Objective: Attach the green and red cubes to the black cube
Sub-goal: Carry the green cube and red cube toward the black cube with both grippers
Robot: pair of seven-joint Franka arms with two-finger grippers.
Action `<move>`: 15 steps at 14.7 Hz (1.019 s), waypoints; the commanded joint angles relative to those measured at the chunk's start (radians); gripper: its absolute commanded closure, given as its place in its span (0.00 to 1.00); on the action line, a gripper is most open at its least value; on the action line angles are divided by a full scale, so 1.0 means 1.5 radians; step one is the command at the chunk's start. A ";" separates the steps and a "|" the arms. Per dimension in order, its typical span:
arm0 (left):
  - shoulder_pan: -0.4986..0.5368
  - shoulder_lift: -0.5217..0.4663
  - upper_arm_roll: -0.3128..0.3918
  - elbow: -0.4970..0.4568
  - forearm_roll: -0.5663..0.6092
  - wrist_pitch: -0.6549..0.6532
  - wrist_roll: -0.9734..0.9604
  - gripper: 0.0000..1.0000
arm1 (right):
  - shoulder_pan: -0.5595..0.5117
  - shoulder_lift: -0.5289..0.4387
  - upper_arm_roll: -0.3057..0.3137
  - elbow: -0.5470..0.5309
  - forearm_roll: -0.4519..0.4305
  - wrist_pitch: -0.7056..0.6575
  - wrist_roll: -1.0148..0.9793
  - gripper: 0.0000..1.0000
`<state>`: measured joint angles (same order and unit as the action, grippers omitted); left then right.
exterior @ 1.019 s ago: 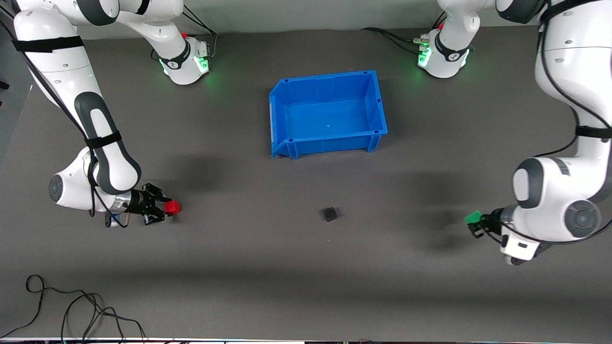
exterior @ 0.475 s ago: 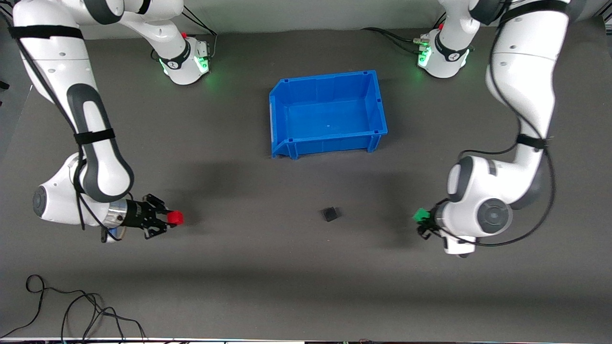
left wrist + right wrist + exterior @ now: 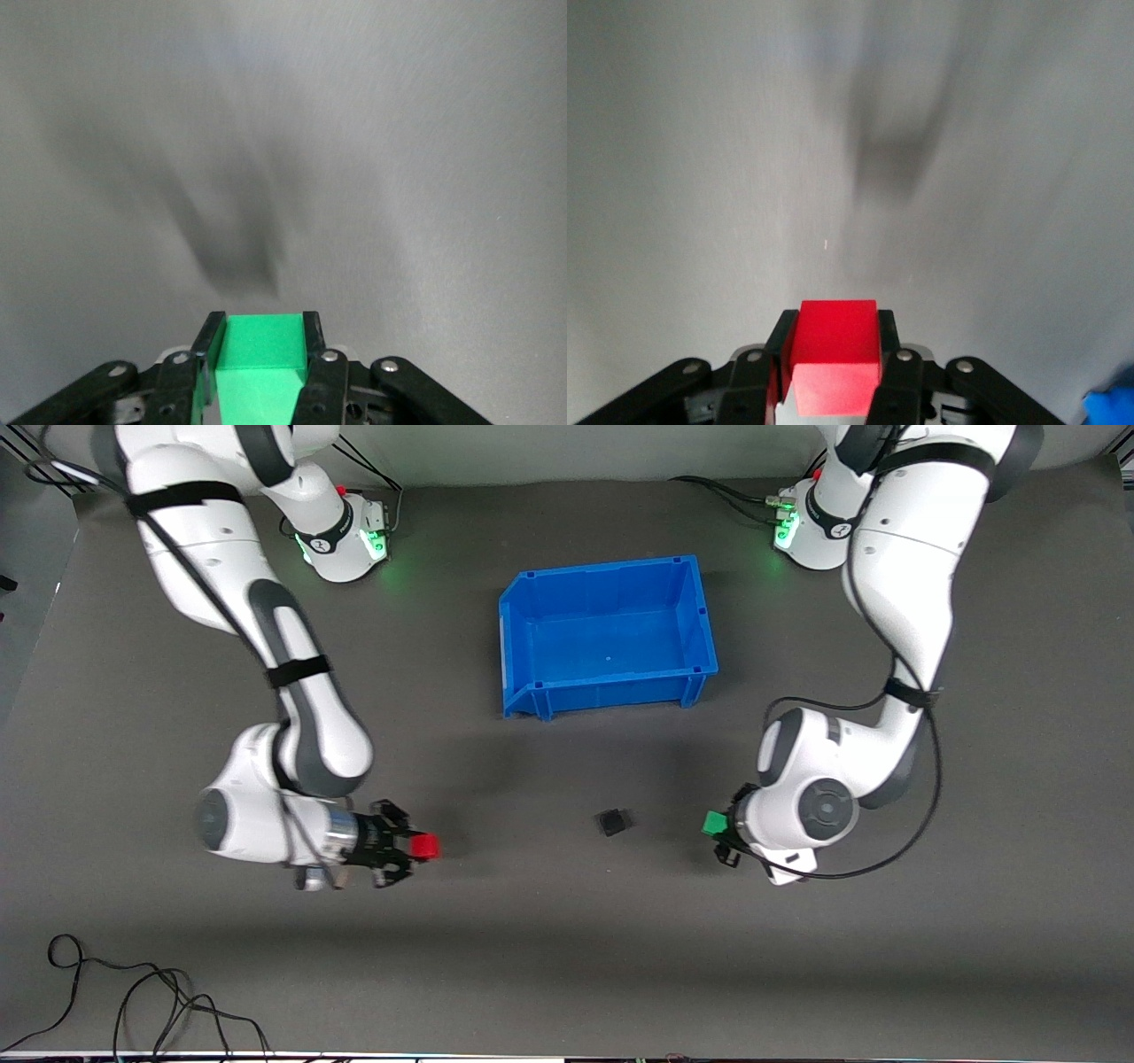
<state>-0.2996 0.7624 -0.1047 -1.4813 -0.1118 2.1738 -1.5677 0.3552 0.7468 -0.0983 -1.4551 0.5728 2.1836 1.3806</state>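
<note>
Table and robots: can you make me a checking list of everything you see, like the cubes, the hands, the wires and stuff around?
Surface: dark grey table, flat.
Job's things: black cube lies alone on the table, nearer the front camera than the blue bin. Red cube and green cube are each held, not touching the black one.
Clutter: blue bin, with nothing seen inside.
End effectors: right end effector is shut on the red cube over the table; left end effector is shut on the green cube over the table.
Cables: loose black cable at the table edge nearest the camera; more cables at both arm bases.
Surroundings: green lights on both bases.
</note>
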 commanded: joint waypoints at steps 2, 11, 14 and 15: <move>-0.053 0.023 0.013 0.018 -0.007 0.032 -0.138 1.00 | 0.059 0.038 -0.009 0.050 0.009 0.014 0.025 0.81; -0.105 0.055 0.013 0.020 -0.006 0.096 -0.285 1.00 | 0.162 0.149 -0.010 0.180 -0.072 0.066 0.015 0.80; -0.113 0.061 0.013 0.026 -0.008 0.128 -0.297 1.00 | 0.184 0.163 -0.010 0.182 -0.076 0.096 0.014 0.82; -0.118 0.062 0.013 0.026 -0.008 0.138 -0.304 1.00 | 0.187 0.166 -0.010 0.182 -0.076 0.102 0.015 0.82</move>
<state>-0.4455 0.8314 -0.1038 -1.4797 -0.1124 2.3598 -1.9850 0.6179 0.9619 -0.1000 -1.2285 0.4723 2.3209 1.3998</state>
